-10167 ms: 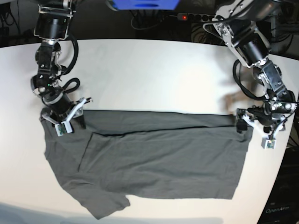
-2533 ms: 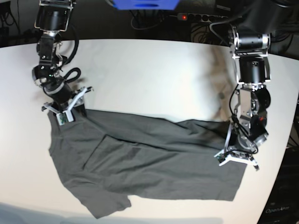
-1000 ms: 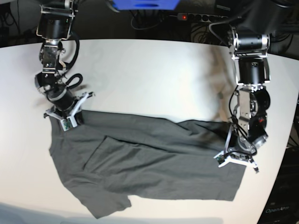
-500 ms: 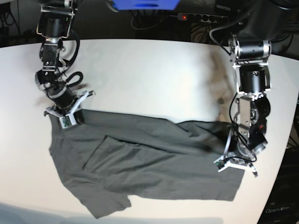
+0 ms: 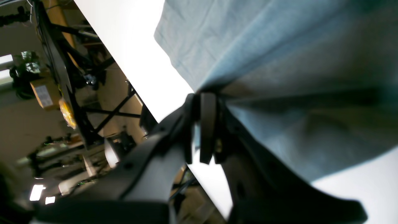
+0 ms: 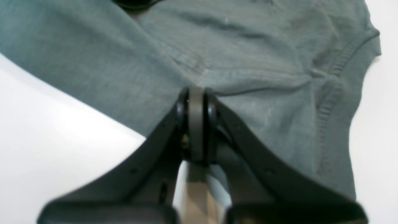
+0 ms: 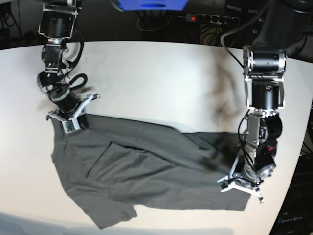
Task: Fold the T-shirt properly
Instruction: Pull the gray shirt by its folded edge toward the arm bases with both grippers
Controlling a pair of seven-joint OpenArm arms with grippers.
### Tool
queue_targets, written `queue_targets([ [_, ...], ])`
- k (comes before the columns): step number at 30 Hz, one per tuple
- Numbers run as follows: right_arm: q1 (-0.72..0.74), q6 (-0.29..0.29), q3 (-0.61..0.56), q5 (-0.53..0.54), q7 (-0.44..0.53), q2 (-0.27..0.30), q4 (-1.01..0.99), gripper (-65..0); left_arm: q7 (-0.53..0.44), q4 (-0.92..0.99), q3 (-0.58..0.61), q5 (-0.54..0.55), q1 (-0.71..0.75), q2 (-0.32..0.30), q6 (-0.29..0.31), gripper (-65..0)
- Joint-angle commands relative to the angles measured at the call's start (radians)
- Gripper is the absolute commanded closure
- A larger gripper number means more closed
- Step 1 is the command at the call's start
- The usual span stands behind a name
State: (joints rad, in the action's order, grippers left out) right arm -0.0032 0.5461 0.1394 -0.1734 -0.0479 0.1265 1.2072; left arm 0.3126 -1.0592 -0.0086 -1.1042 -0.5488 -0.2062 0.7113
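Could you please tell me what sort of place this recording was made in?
Probably a robotics lab or workshop: a plain dark grey cotton T-shirt lies on a bare white table between two arms, with a black power strip and cables behind, and metal racking beside it.

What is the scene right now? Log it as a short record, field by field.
garment: dark grey T-shirt, spread on the white table, top edge folded over
left gripper: shut on the shirt's edge near the hem corner, at the base view's right
right gripper: shut on the shirt's edge close to the collar
sleeve: lying flat, sticking out at the near edge
fold state: partial, shirt not yet compact
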Motion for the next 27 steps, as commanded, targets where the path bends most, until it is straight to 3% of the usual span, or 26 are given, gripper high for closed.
queue_targets([
  [1, 0.002, -0.001, -0.001, -0.007, -0.023, 0.005, 0.006, -0.4, -0.005, 0.004, 0.011, -0.015, -0.032, -0.016, -0.013, -2.6],
  [8, 0.002, -0.001, -0.001, -0.007, -0.023, 0.003, 0.007, -0.4, -0.007, 0.144, 0.055, -0.078, -0.035, -0.037, -0.013, -2.6],
  [13, 0.002, -0.001, -0.001, -0.007, -0.023, 0.003, 0.007, -0.4, -0.048, 0.201, 0.052, -0.08, -0.066, -0.039, -0.068, -2.6],
  [20, -0.002, -0.001, -0.001, -0.007, -0.023, 0.003, 0.007, -0.4, -0.053, 0.215, 0.052, -0.075, -0.096, -0.035, -0.121, -2.6],
  [27, -0.01, -0.001, -0.001, -0.007, -0.023, 0.003, 0.007, -0.4, -0.051, 0.215, 0.051, -0.075, -0.115, -0.035, -0.121, -2.6],
])
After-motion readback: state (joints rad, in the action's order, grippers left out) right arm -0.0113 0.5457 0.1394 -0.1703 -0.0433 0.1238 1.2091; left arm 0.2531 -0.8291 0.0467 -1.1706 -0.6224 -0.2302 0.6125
